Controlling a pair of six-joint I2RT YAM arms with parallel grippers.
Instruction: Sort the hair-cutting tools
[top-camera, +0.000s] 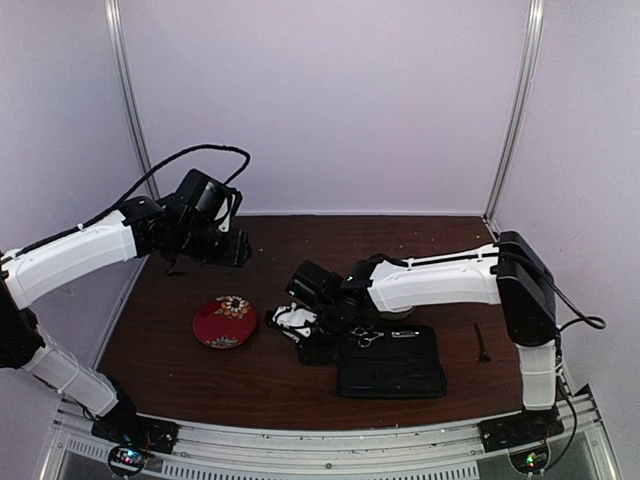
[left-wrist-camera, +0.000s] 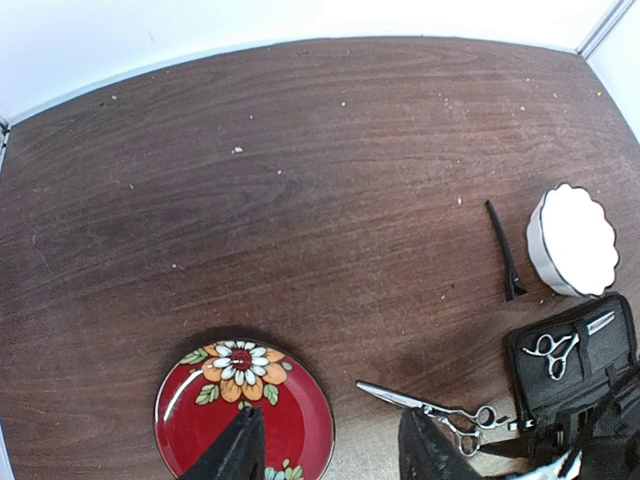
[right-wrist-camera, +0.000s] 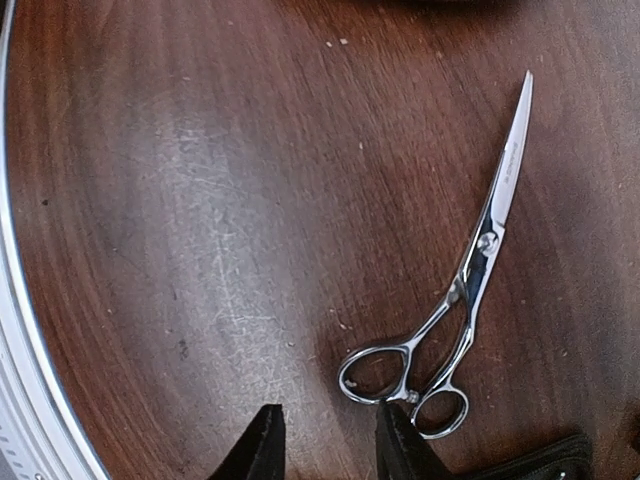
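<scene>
Above the back left of the table (left-wrist-camera: 300, 150), the left gripper (left-wrist-camera: 335, 455) hangs with its fingers spread wide and nothing between them. We see the red plate (left-wrist-camera: 245, 405) directly beneath it.

Just right of the plate, one pair of scissors (right-wrist-camera: 460, 290) lies flat on the bare wood between the plate's rim and the black case (left-wrist-camera: 575, 360). Its curved blades are closed and its rings sit nearest the case.

The right gripper (right-wrist-camera: 325, 450) is low over those rings, fingers parted only narrowly and holding nothing. One fingertip (right-wrist-camera: 395, 430) is right at a ring, and we cannot tell whether it touches.

A second pair of scissors (left-wrist-camera: 552, 350) rests on the open case. A black clip (left-wrist-camera: 505, 250) lies on the wood beyond the case, just beside a white scalloped bowl (left-wrist-camera: 572, 240) but apart from it.

Behind all this, a broad stretch of brown tabletop runs to the white walls. In the right wrist view, wide bare wood separates the scissors from the table's edge, which curves down the left side along a pale rail (right-wrist-camera: 20, 400).
</scene>
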